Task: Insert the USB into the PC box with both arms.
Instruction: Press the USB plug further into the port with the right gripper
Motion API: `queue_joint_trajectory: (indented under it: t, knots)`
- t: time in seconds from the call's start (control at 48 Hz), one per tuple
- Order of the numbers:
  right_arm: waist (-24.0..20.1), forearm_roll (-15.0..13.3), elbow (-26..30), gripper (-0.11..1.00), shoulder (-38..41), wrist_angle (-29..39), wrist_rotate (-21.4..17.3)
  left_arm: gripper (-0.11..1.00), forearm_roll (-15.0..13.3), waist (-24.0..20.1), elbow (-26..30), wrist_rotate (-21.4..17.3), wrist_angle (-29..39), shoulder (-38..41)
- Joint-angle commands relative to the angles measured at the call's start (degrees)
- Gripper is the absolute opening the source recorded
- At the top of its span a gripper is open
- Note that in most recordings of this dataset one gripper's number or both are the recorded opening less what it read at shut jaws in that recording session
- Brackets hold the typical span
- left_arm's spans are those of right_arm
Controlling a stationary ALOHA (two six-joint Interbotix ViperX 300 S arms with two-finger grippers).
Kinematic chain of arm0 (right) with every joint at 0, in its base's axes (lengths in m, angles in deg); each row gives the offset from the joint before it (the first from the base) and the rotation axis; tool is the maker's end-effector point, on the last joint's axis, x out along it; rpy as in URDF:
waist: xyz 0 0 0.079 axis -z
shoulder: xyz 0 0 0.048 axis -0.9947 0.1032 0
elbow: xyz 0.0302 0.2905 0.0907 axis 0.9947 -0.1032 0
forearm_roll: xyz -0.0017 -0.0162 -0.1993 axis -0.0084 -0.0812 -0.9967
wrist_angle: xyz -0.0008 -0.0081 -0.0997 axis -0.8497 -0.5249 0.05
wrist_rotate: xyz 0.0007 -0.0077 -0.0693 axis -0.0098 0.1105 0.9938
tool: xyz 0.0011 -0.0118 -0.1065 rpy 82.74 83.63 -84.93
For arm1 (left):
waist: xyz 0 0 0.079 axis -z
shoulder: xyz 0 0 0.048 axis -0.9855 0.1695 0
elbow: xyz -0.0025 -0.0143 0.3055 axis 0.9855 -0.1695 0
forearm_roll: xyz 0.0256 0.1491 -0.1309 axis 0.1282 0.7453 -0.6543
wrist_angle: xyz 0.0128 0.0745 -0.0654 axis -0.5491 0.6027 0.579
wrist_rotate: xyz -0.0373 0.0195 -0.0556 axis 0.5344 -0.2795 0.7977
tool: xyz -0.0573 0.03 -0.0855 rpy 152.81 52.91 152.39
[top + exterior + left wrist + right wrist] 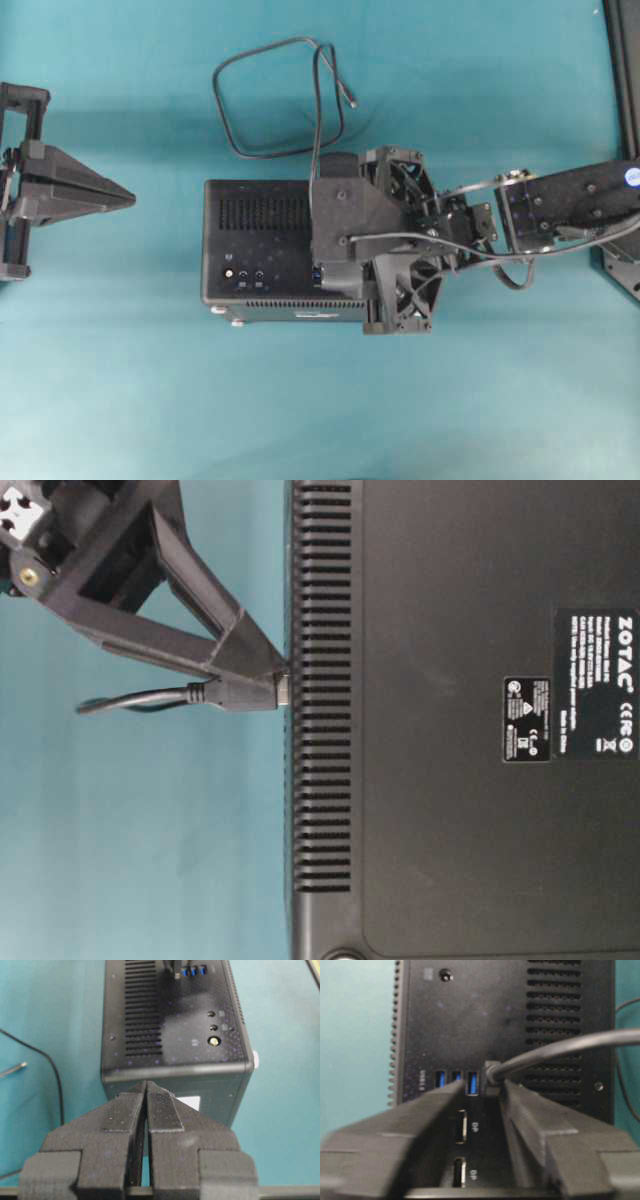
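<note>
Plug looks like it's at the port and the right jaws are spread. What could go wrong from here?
1. In the table-level view, silver metal still shows between the USB and the PC box, so it may be only partly seated.
2. The right gripper has a finger beside the plug; backing out could drag it.
3. The cable runs under that arm and might snag.
4. The left gripper stands shut, clear of the box, so nothing braces it.

The computer box (480,720) has a black "ZOTAC" label (607,712). Two sockets (460,1130) say "DP".
</note>
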Motion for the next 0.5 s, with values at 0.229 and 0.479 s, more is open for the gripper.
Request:
queue_joint_trajectory:
  t: [0.229, 0.479]
  knots:
    - [-1.14, -1.67, 2.02, 0.62, -1.85, 0.7, -0.44, 0.0, 0.18, 0.09, 1.05, 0.09, -0.44, 0.09]
    - [-1.05, -4.92, 5.71, 0.63, -2.37, 3.43, -0.44, 0.0, 0.18, 0.09, 1.05, 0.09, -0.44, 0.09]
